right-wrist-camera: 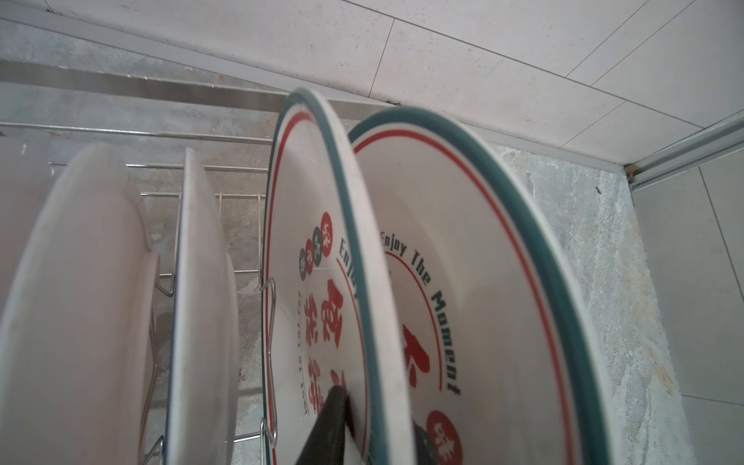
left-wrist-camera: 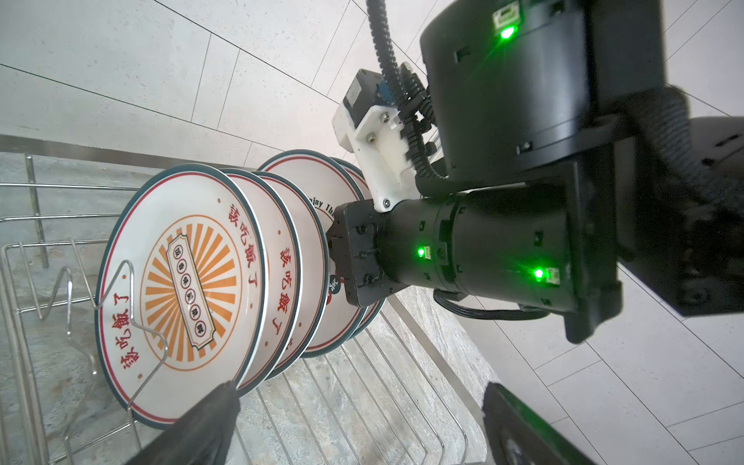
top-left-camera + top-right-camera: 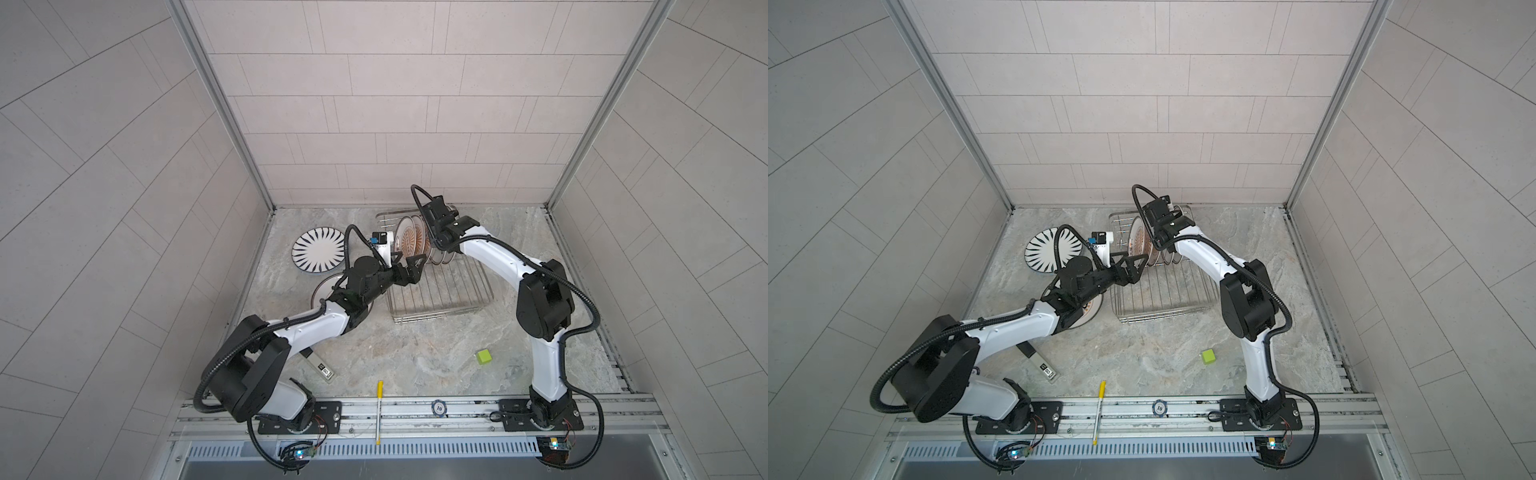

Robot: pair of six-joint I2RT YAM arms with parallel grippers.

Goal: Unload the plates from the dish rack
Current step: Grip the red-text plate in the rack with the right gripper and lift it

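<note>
The dish rack (image 3: 449,299) (image 3: 1167,299) holds several upright plates (image 3: 409,239) (image 3: 1142,245) at its far end. The front one has an orange sunburst (image 2: 189,282). My right gripper (image 1: 378,435) reaches down among them and is shut on the rim of a red-lettered plate (image 1: 322,201), one finger on each face. My left gripper (image 2: 362,430) (image 3: 409,270) is open over the rack's near-left side and holds nothing. One of its fingers (image 2: 201,422) is close to the front plate's edge. A dark-blue striped plate (image 3: 319,250) (image 3: 1046,249) lies flat on the table, left of the rack. Another plate (image 3: 322,291) lies partly under the left arm.
A green cube (image 3: 483,356) sits on the marble table in front of the rack. A yellow pen (image 3: 379,411), a round "10" chip (image 3: 439,407) and a grey bar (image 3: 322,370) lie near the front rail. Tiled walls close off the back and both sides.
</note>
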